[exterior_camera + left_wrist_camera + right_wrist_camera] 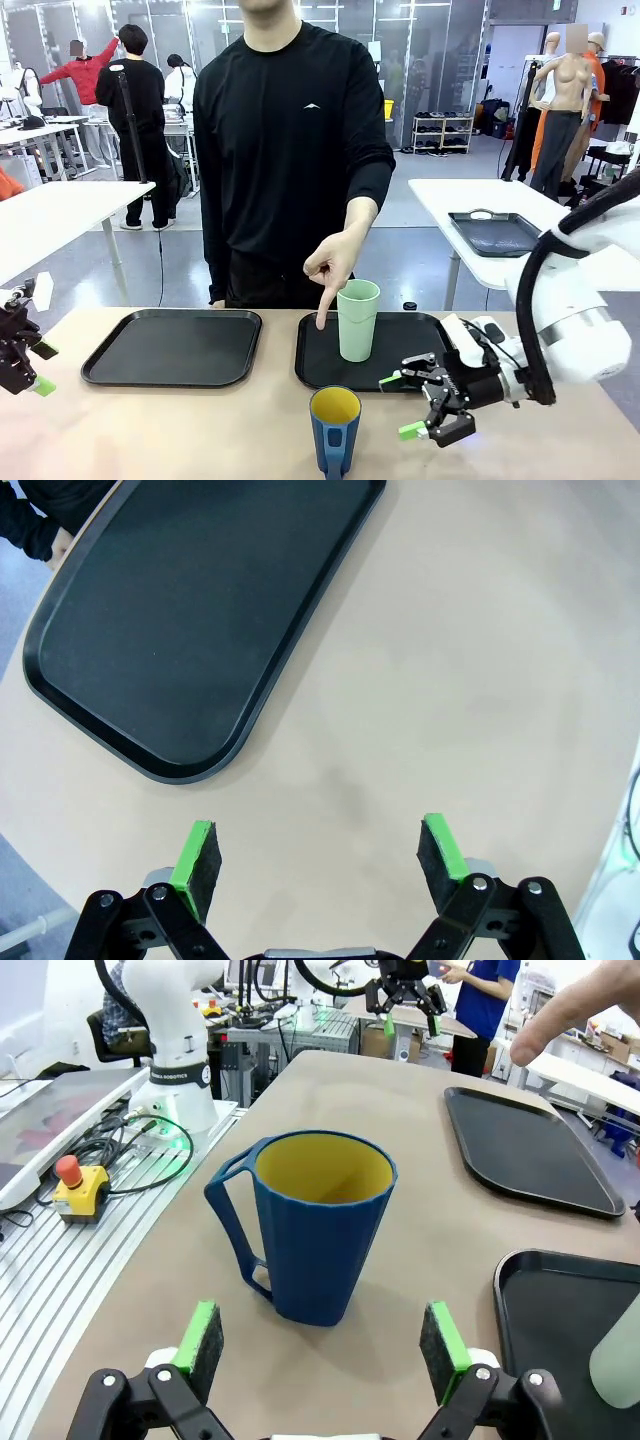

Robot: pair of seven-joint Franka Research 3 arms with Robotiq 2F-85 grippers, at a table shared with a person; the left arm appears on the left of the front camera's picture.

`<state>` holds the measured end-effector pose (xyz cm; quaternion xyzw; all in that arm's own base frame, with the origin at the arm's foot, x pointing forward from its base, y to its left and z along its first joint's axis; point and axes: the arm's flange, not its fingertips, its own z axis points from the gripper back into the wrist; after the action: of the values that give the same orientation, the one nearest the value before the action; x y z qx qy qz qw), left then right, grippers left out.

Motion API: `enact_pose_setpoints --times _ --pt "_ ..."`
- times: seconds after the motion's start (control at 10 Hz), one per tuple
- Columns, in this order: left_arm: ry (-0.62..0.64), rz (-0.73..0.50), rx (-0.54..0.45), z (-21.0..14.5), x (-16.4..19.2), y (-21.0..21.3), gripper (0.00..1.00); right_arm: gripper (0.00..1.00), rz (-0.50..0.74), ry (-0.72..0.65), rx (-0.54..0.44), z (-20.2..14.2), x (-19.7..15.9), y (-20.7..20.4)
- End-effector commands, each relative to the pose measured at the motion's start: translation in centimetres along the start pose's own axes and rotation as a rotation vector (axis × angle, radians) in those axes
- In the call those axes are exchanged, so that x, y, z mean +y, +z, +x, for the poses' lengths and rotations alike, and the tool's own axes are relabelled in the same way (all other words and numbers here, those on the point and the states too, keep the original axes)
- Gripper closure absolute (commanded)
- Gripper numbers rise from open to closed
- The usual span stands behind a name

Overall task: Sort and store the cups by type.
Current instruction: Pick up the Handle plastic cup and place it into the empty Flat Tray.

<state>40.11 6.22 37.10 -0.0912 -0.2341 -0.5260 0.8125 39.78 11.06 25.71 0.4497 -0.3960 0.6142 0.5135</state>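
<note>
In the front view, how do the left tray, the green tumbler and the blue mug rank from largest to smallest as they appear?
1. Left tray, clearly largest.
2 and 3. Green tumbler and blue mug: they look alike in size, and the mug stands nearer the camera and is cut by the picture's bottom edge, so no ranking.

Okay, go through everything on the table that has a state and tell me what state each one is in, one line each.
mint-green tumbler: upright on the right tray, not held.
blue mug: upright on the bare table, yellow inside with nothing in it, not held.
left tray: flat on the table, nothing on it.
right tray: flat, holds the tumbler.
left gripper: fingers open, holding nothing.
right gripper: fingers open, beside the mug.
person's hand: pointing down at the right tray.
</note>
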Motion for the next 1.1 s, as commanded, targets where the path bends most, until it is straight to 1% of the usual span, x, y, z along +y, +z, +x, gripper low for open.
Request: enact_pose_setpoints --times 0.0,0.5,1.0 --pt "0.012 0.013 0.014 0.1 0.0 -0.1 0.0 0.0 -0.024 0.016 0.005 -1.3 -0.3 -1.2" --pt "0.012 0.013 0.014 0.1 0.0 -0.1 0.0 0.0 -0.042 0.011 -0.039 -2.6 0.4 -4.9" --pt "0.012 0.013 0.014 0.1 0.0 -0.1 0.0 0.0 -0.031 -0.008 -0.032 -3.5 0.8 -6.7"
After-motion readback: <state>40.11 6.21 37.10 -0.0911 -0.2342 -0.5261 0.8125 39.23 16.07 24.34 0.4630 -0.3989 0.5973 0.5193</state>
